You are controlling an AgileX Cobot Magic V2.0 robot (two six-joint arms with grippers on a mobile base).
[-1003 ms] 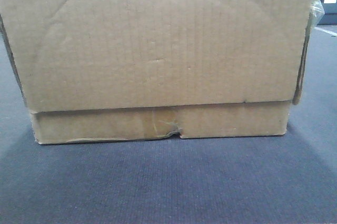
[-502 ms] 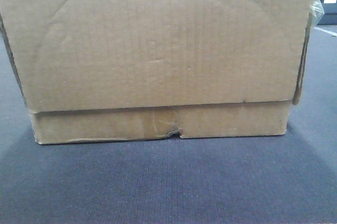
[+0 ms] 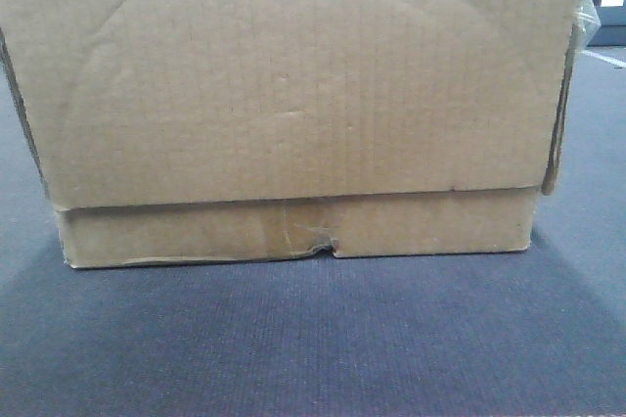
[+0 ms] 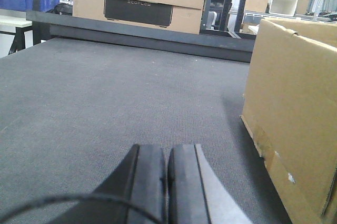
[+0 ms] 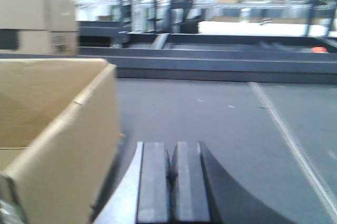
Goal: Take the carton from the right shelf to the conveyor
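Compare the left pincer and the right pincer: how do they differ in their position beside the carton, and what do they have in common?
The left pincer has the carton on its right side; the right pincer has the carton on its left. The left wrist view is sharp, and a thin black cable crosses below the left pincer; the right wrist view is blurred and shows no cable. Shared: both pincers are shut, hold nothing, stay apart from the carton, and sit low over the conveyor.

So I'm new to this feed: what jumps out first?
The big tan carton fills the front view, sitting on the dark grey conveyor, with a small tear at its lower seam. Both grippers, left and right, flank it with fingers closed, empty.
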